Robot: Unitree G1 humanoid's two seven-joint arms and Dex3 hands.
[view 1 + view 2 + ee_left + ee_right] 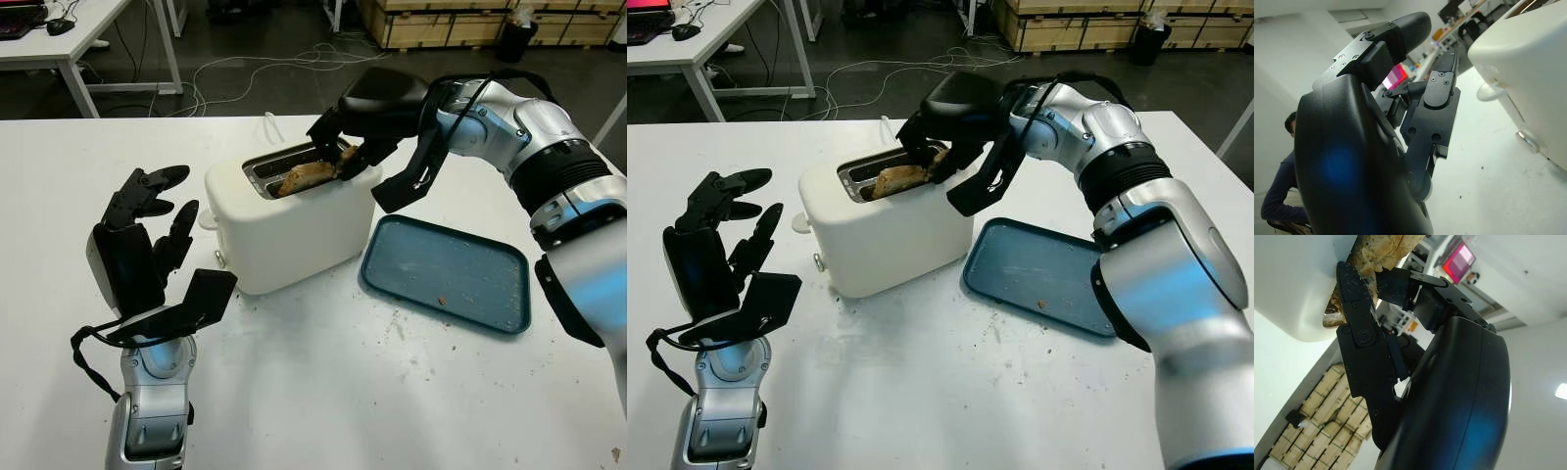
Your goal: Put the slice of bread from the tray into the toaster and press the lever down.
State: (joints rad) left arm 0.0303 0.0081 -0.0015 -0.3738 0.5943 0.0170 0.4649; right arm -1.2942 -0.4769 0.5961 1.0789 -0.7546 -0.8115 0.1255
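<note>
Nearest, the left hand point(147, 230) hangs open beside the white toaster point(284, 220), where the right hand point(343, 147) pinches the bread slice point(306, 176) in a slot.

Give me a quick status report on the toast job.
Right hand shut on bread slice, lowering it into toaster slot. Left hand open, beside toaster. Tray empty. Nothing in the way.

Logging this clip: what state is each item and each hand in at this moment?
Bread: partly in a toaster slot, top sticking out, gripped by the right hand.
Toaster: upright on the table, lever position cannot be told.
Tray: bare apart from crumbs, flat on the table beside the toaster.
Right hand: over the toaster, shut on the bread.
Left hand: open, raised beside the toaster, holding nothing.
</note>
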